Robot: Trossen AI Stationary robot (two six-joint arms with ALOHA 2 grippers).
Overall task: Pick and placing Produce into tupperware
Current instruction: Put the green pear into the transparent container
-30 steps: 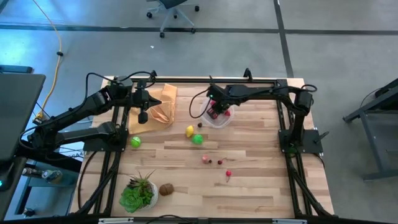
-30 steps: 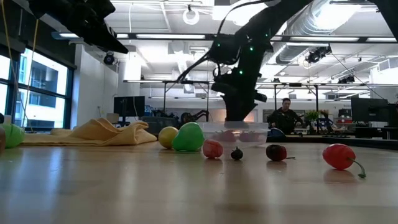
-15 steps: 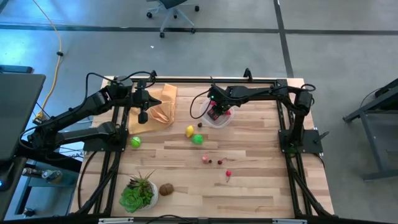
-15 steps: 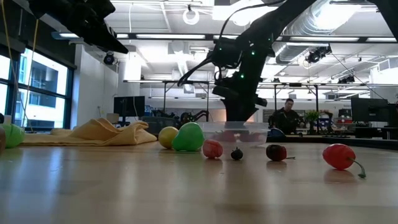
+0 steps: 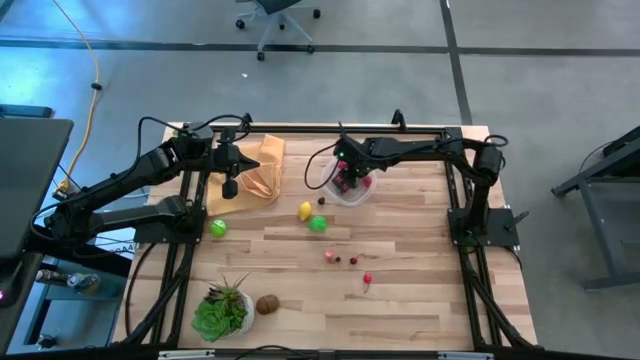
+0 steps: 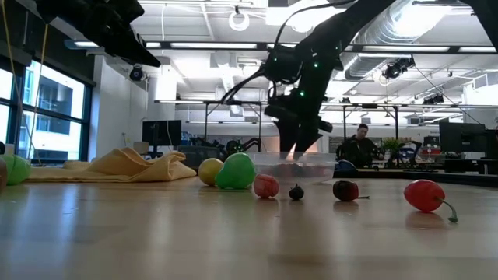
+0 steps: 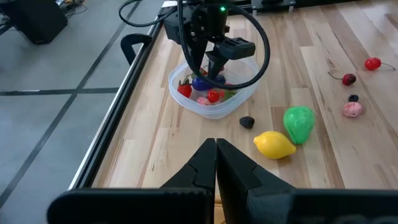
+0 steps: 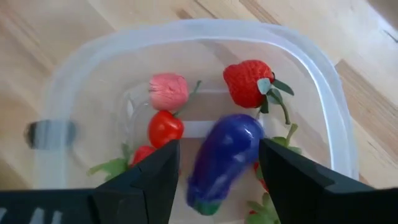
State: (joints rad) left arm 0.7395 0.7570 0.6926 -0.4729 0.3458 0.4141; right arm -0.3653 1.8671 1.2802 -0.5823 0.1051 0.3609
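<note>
- Wooden plank table (image 5: pixel 400 310) under both dark arms, bare concrete floor around it and a long lit workshop beyond, where a person (image 6: pixel 359 146) sits far off behind the tub
- Right gripper (image 5: pixel 346 178) is poised straight above the clear tupperware (image 5: pixel 329 190) near the table's far edge, fingers spread apart with nothing clamped between them
- Seen past those fingers, a purple eggplant (image 8: pixel 225 158) lies loose in the tub, blurred, between the two tips but touching neither that I can see
- Sharing the tub with it: a strawberry (image 8: pixel 249 83), a pink piece (image 8: pixel 168 91) and a small red tomato (image 8: pixel 165 127), with more red and green bits lower down, partly hidden
- Left gripper (image 5: pixel 229 187) hangs over the tan-orange cloth (image 5: pixel 262 160) at the far left of the table, fingers pressed together, empty
- Produce out on the boards: a yellow lemon (image 5: pixel 305 210) and a green pepper (image 5: pixel 318 223) just beside each other, near the tub on its front side
- A small dark berry (image 7: pixel 247 122) sits between the tub and those two
- Further toward the front, a pink piece (image 5: pixel 330 257), two tiny dark ones (image 5: pixel 353 259) and a red one with a stem (image 5: pixel 367 279) in a loose row
- Another green fruit (image 5: pixel 217 227) lies alone at the left edge, just past the cloth
- Front left corner has a leafy plant in a white pot (image 5: pixel 222 311), and a brown fruit (image 5: pixel 267 303) just beside it
</note>
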